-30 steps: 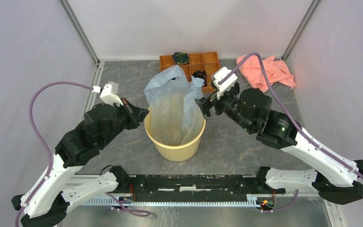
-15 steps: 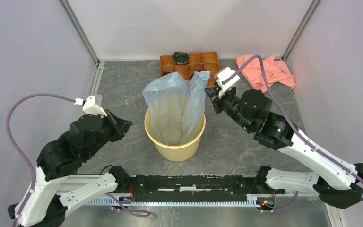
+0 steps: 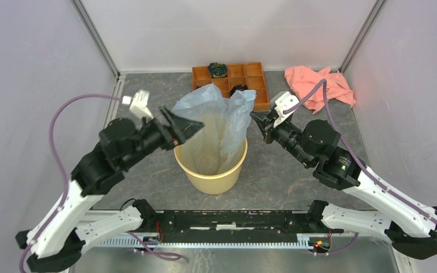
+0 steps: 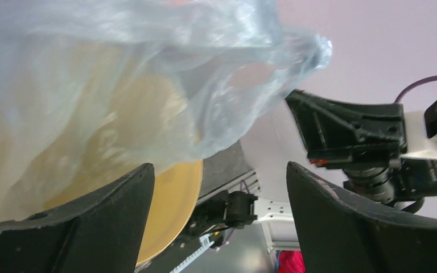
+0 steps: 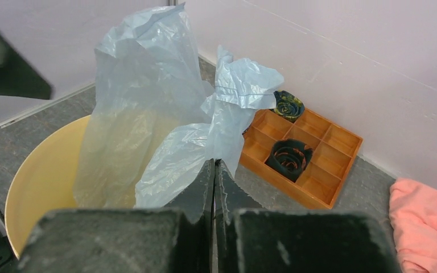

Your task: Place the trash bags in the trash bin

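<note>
The trash bag [image 3: 213, 114], thin and pale blue-grey, stands with its lower part inside the round pale yellow trash bin [image 3: 210, 179]; its crumpled top rises well above the rim. My left gripper [image 3: 190, 128] is open at the bag's left side, just above the rim. From the left wrist, the bag [image 4: 148, 74] and bin [image 4: 170, 199] lie past my wide-apart gripper [image 4: 219, 176], with nothing between the fingers. My right gripper [image 3: 255, 118] is shut beside the bag's right lobe. In the right wrist view its tip [image 5: 214, 165] points at the bag [image 5: 148, 85] and bin [image 5: 40, 176], and I see nothing pinched in it.
An orange-brown compartmented wooden tray [image 3: 256, 77] with dark rolled items sits behind the bin, also seen from the right wrist [image 5: 296, 193]. A salmon-pink cloth [image 3: 318, 85] lies at the back right. Pale walls enclose the grey table on three sides.
My left gripper swung back in toward the bag and opened. My right gripper shut and stayed about in place. The bag's top shifted and settled.
</note>
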You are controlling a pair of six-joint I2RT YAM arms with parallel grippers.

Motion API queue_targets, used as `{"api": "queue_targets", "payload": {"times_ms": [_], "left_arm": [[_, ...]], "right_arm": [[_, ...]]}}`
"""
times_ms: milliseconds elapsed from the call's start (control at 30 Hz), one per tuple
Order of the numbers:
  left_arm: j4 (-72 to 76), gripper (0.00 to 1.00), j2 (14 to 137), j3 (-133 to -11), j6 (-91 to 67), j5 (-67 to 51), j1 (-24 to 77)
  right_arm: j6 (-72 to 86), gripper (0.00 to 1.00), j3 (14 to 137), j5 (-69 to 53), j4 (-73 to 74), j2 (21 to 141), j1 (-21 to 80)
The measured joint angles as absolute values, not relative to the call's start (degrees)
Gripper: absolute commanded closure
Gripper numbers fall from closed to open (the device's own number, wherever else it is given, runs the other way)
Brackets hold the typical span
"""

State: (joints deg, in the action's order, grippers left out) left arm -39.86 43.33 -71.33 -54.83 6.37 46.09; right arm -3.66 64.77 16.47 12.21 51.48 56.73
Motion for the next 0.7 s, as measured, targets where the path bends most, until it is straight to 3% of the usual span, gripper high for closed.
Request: {"api": "queue_targets", "payload": {"times_ms": [167,333,467,533,633,700], "left_arm": [[-29.78,0.04,57.45,-79.48,-54.83,4.05,46.11],[-24.01,0.0,63.4,-81.08,-56.64,9.04,46.11],[-23.81,0.13,63.66,-81.06,-59.07,16.03,46.11],[-23.88,0.21,62.83,-80.49,-61.12,20.01,46.11],[-24.1,0.22,60.03,-77.58,-63.48,25.45,46.11],[-24.32,0.18,58.98,-76.62,-64.66,27.7,46.11]], "right_arm": [[-3.66,0.99,64.55,16.93,10.35,51.81,56.73],[-2.81,0.99,64.55,18.02,9.8,52.21,56.73],[-1.69,0.98,64.66,18.02,8.95,52.58,56.73],[-1.26,0.9,65.17,17.8,8.78,53.43,56.73],[0.01,0.58,66.17,16.69,8.69,54.87,56.73],[1.21,0.35,66.78,15.68,8.82,55.51,56.73]]}}
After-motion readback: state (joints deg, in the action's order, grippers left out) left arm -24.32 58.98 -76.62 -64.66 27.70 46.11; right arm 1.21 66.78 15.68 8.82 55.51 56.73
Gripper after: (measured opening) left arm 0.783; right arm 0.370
